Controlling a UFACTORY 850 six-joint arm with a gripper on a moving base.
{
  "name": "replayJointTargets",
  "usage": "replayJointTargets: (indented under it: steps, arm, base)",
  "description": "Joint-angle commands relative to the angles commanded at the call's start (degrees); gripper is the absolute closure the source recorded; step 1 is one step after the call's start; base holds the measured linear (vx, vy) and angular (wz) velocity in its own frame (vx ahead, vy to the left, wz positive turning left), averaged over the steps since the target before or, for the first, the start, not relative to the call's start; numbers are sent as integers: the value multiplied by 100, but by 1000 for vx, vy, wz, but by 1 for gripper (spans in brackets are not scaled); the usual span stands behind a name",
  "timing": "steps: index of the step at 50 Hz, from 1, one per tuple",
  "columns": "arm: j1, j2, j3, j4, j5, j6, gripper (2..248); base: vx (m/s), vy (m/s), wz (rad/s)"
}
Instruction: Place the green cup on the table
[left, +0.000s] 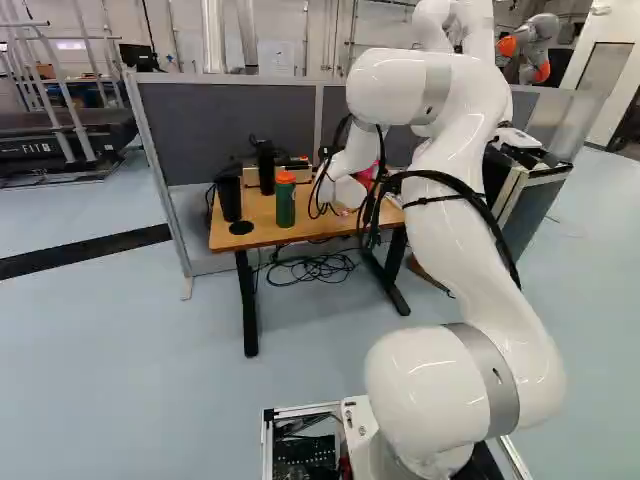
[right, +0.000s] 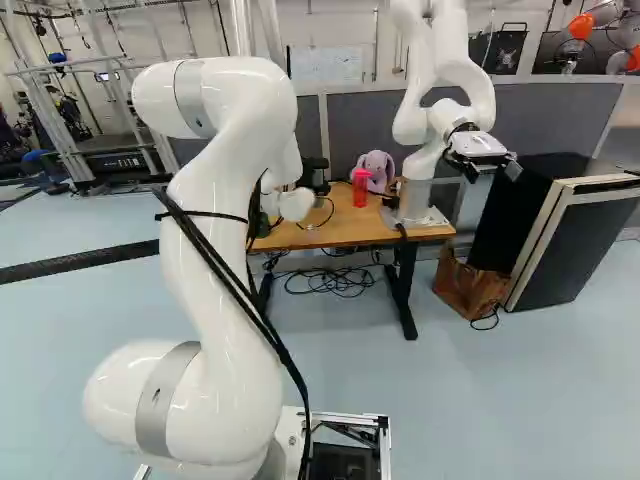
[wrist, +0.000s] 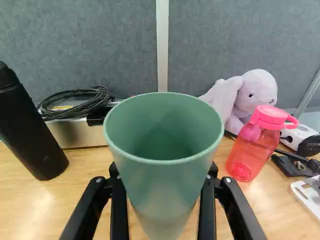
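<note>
I am pinching the green cup (wrist: 165, 162) with my gripper (wrist: 164, 172), one finger on each side of it. The cup's open top points up. I hold it at the table (right: 350, 233), with wood showing behind it. Its bottom is out of my sight, so I can't tell if it touches the table.

On the table, past one of my fingers, is a black bottle (wrist: 30, 130). Past my other finger a see-through pink bottle (wrist: 254, 145) stands on the table. A soft, pale purple toy bunny (wrist: 256, 92) sits on the table, just behind the pink bottle. Near the table's back edge lies a loop of dark cord (wrist: 75, 102), on top of a long metal box (wrist: 82, 132).

The table also has a green bottle with an orange lid (left: 286, 203) on it, and another robot (right: 428, 115) stands up from one end. Messy black wires (left: 318, 268) lie on the floor under the table. Beside the table, on the floor, are a brown box (right: 468, 288) and a big black cabinet (right: 575, 245). Gray wall panels (left: 235, 128) stand behind the table.
</note>
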Motion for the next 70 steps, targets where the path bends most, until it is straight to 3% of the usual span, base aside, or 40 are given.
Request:
replayJointTargets:
  steps: [37,38,42,43,48,49,53,54,70]
  arm:
    - [0,-399,-108,0,0,0,128]
    - [0,-400,-108,0,0,0,112]
    - [0,-403,-109,0,0,0,112]
    - [0,-403,-109,0,0,0,79]
    - [0,-403,-109,0,0,0,79]
    - [0,-403,-109,0,0,0,44]
    - [0,-403,-109,0,0,0,44]
    - [0,-403,-109,0,0,0,8]
    - [6,-152,131,0,0,0,3]
  base:
    - [0,0,0]
    - [0,0,0]
    - [0,0,0]
    - [0,0,0]
    - [0,0,0]
    - [0,0,0]
    - [0,0,0]
    - [0,0,0]
    - [0,0,0]
